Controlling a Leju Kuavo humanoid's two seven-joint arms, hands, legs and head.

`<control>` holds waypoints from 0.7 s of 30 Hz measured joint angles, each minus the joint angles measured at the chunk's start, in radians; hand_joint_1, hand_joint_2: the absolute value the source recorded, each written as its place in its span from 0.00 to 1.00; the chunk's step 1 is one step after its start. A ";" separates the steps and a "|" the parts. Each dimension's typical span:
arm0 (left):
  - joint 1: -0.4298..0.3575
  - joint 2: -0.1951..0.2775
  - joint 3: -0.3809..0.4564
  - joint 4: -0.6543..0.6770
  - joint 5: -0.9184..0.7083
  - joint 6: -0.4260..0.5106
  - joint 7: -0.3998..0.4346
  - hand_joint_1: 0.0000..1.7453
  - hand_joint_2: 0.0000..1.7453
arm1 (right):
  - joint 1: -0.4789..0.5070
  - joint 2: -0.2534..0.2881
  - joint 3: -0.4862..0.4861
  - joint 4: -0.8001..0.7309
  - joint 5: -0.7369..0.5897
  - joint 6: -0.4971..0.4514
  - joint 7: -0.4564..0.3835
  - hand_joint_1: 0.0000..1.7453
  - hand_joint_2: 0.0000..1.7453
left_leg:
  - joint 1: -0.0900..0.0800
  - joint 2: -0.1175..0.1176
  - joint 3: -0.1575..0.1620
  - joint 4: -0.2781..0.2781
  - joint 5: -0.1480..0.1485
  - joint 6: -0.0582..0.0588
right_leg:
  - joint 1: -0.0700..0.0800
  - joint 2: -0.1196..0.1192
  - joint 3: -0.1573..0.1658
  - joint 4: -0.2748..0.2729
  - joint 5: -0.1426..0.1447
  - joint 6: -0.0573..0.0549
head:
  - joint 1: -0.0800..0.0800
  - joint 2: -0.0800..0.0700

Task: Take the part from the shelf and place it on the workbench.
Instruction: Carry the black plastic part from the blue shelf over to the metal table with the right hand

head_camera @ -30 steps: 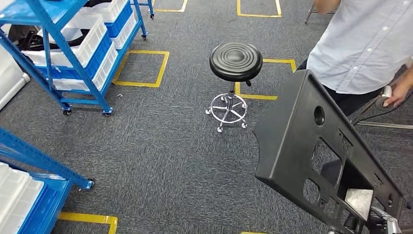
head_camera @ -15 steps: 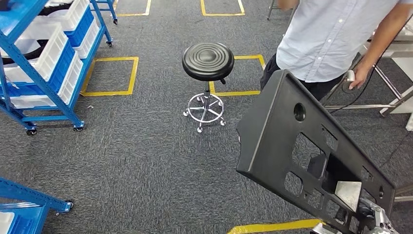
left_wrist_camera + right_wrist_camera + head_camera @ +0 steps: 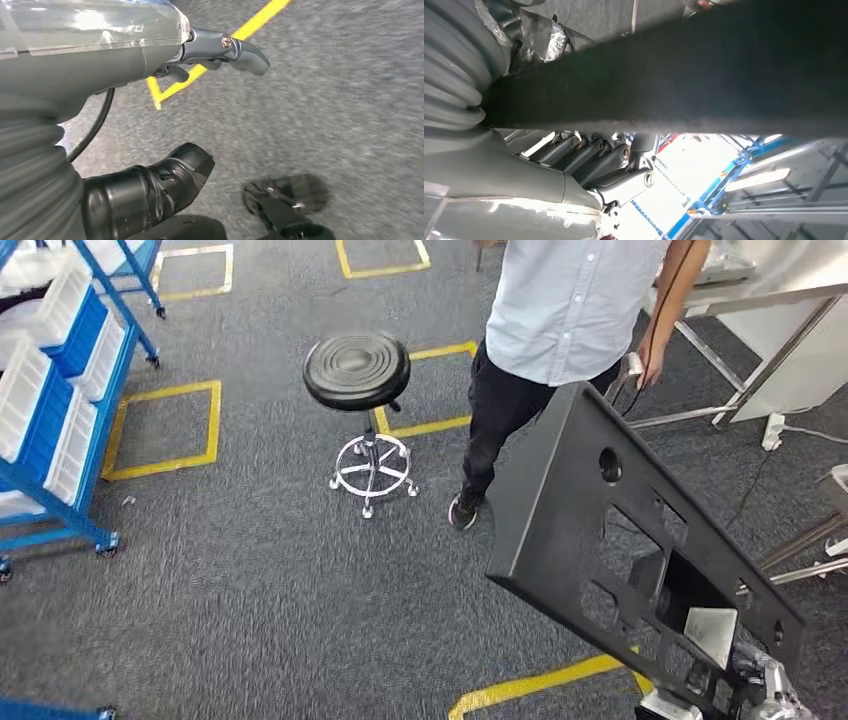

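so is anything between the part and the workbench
Yes. A person stands on the carpet right beside the metal-legged bench, ahead of the part held by the right hand. The stool sits off to the left.

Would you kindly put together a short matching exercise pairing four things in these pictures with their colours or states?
Things:
1. part
2. stool
3. floor markings
4. left hand

Colours or states:
A. yellow tape lines on the grey carpet
B. round black seat on a chrome wheeled base
C. hanging over the floor, holding nothing
D. large black panel with cut-outs, held up by the right hand

Pairs: 1-D, 2-B, 3-A, 4-C
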 joint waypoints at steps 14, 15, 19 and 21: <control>0.001 0.002 0.028 0.000 0.033 0.001 -0.019 0.00 1.00 | 0.000 0.003 0.003 -0.001 0.013 0.000 0.010 1.00 1.00 | 0.005 -0.092 -0.003 -0.078 0.083 0.037 | 0.001 0.114 -0.030 0.044 -0.019 0.036 | 0.001 0.000; 0.001 0.002 0.028 0.000 0.033 0.000 -0.020 0.00 1.00 | -0.001 0.003 0.003 -0.002 0.013 0.000 0.010 1.00 1.00 | 0.007 -0.078 -0.001 -0.082 0.086 0.043 | 0.002 0.082 -0.050 0.084 -0.044 0.040 | 0.002 0.000; 0.004 0.002 0.031 0.000 0.034 0.000 -0.020 0.00 1.00 | -0.002 0.003 0.003 -0.002 0.013 0.000 0.010 1.00 1.00 | 0.004 -0.018 0.001 -0.084 0.081 0.051 | -0.004 0.023 -0.160 0.304 -0.131 0.057 | 0.004 0.000; 0.004 0.002 0.032 0.000 0.034 0.000 -0.020 0.00 1.00 | -0.001 0.003 0.003 -0.002 0.013 0.000 0.010 1.00 1.00 | 0.004 0.007 0.008 -0.083 0.075 0.047 | -0.006 0.011 -0.128 0.243 -0.080 0.058 | 0.004 0.000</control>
